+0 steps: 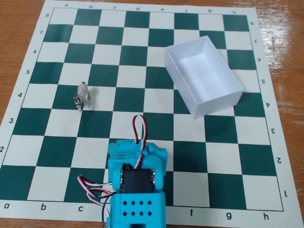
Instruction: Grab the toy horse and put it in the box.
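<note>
Fixed view, looking down on a green-and-white chessboard mat (142, 61) laid on a wooden bench (19, 19). The toy horse (81, 95) stands upright on the mat at the left, on the border between a green and a pale square in the row marked 4, with its darker head turned toward the lower edge of the picture. Nothing touches it.

The box (203, 76) sits on the mat at the upper right, set at a slant to the squares, open side up. Its interior is white and holds nothing. Horse and box are well apart, with several squares between them.

The turquoise arm (137, 190) enters from the bottom edge, centre-left, and is folded low over the rows marked 1 and 2. A black servo face shows in its body, a red-white-black cable loops above it, and further cables trail to its left. The gripper lies beneath or behind the arm's body and its fingers are not visible; whether it is open or closed cannot be determined, and nothing is seen held. The arm is clear of both horse and box
</note>
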Tool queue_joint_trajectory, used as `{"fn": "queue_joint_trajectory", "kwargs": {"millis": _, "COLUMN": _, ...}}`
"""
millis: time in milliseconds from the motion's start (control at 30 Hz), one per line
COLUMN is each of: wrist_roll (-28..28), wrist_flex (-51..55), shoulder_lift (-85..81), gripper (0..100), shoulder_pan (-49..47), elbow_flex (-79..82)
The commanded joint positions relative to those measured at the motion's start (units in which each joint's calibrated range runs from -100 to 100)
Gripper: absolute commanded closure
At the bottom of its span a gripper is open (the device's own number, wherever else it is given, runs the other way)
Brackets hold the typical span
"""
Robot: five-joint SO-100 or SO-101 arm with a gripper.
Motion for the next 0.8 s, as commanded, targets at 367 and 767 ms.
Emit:
{"fn": "queue_joint_trajectory", "kwargs": {"millis": 367, "wrist_roll": -4.8, "wrist_flex": -7.1, "shoulder_lift": 16.0, "gripper": 67, "shoulder_pan": -12.6, "elbow_flex": -15.5}}
{"fn": "queue_joint_trajectory", "kwargs": {"millis": 767, "wrist_roll": -15.6, "wrist_flex": -13.4, "shoulder_lift": 44.3, "gripper": 67, "shoulder_pan": -16.9, "elbow_flex": -35.8}}
